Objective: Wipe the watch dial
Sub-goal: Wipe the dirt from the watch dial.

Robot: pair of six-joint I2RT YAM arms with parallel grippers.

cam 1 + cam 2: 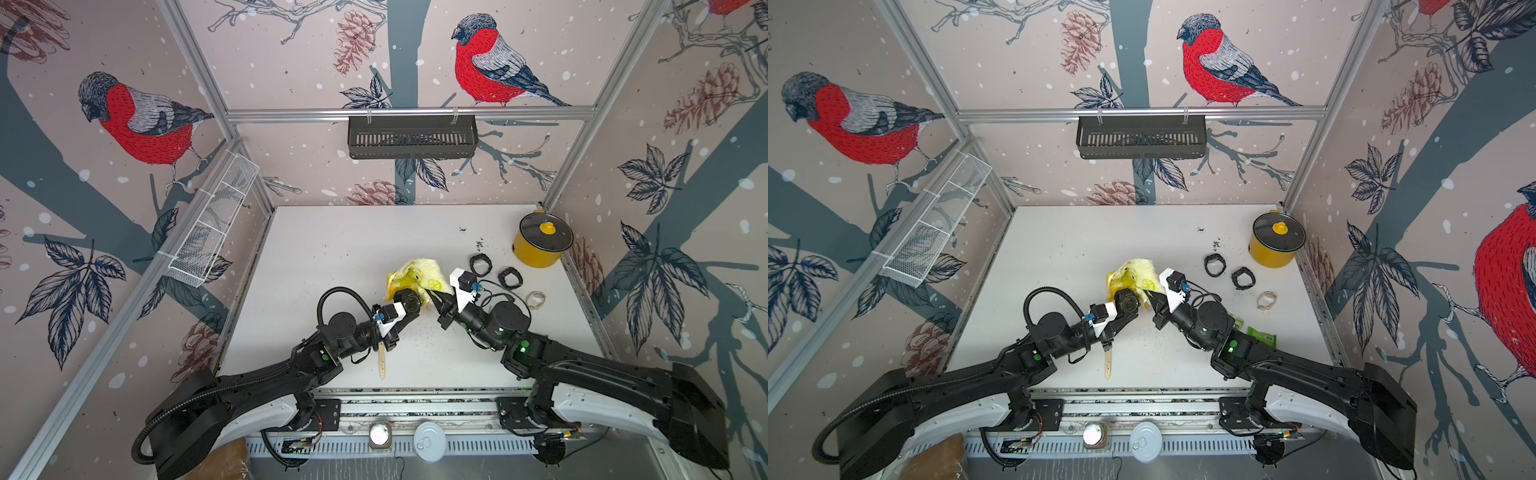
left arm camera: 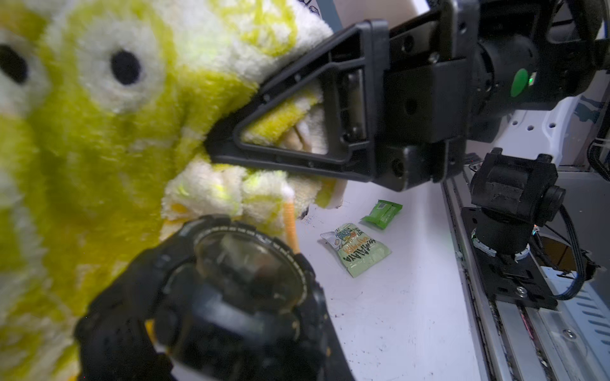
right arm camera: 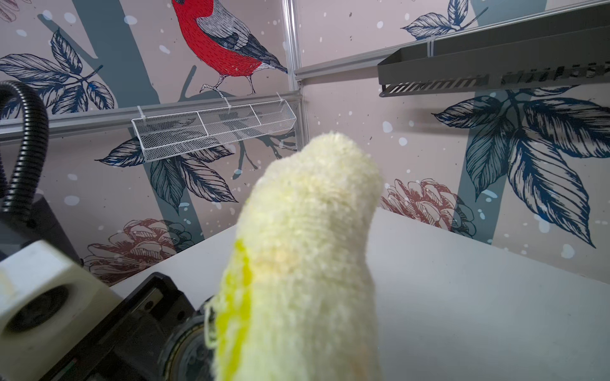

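A chunky black watch with a round glass dial is held above the table in my left gripper, which is shut on it. My right gripper is shut on a fluffy yellow and white cloth. The cloth hangs right behind the watch and touches the edge of its bezel. From the right wrist, the cloth covers part of the dial. In both top views the two grippers meet tip to tip at mid-table, and the watch sits in front of the cloth.
A yellow pot with a glass lid stands at the back right. Two black watches and a pale one lie near it. A wooden stick lies under the left arm. Green packets lie under the right arm.
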